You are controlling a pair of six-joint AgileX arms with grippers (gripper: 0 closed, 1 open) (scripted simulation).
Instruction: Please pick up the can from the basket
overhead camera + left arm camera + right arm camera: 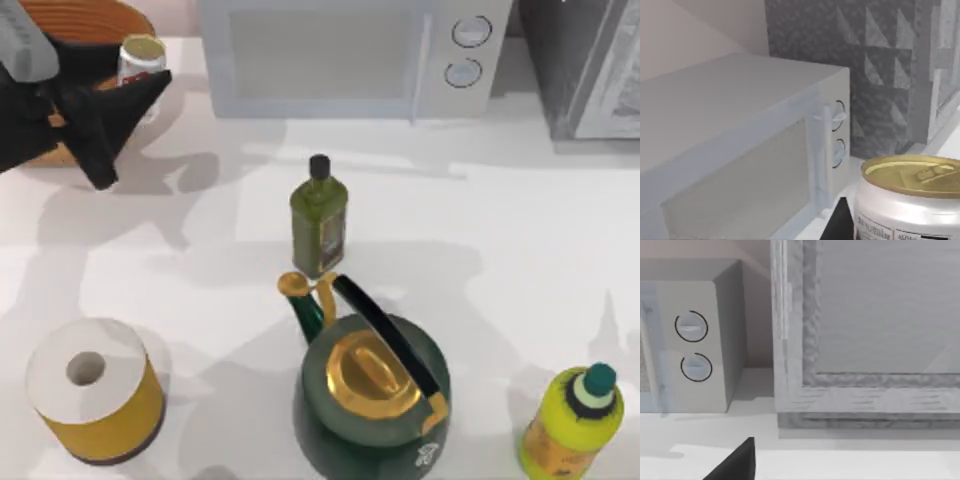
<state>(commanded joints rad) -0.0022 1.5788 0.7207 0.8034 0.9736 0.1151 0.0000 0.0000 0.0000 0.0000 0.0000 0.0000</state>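
Left gripper (125, 105): black jaws clenched around the short silver can with pale gold top (141, 62), at the counter's far left.
Can: at the orange-brown woven wicker basket (95, 18).
Right gripper: jaw state cannot be told.

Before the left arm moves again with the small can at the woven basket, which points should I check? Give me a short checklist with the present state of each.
1. Left gripper is at the small cream-topped can: ok.
2. Fingers closed firmly on the can: cannot tell.
3. Can upright: ok, top level in the left wrist view.
4. Can clear of the orange-brown wicker basket: cannot tell.
5. White microwave stands apart from the can: ok.
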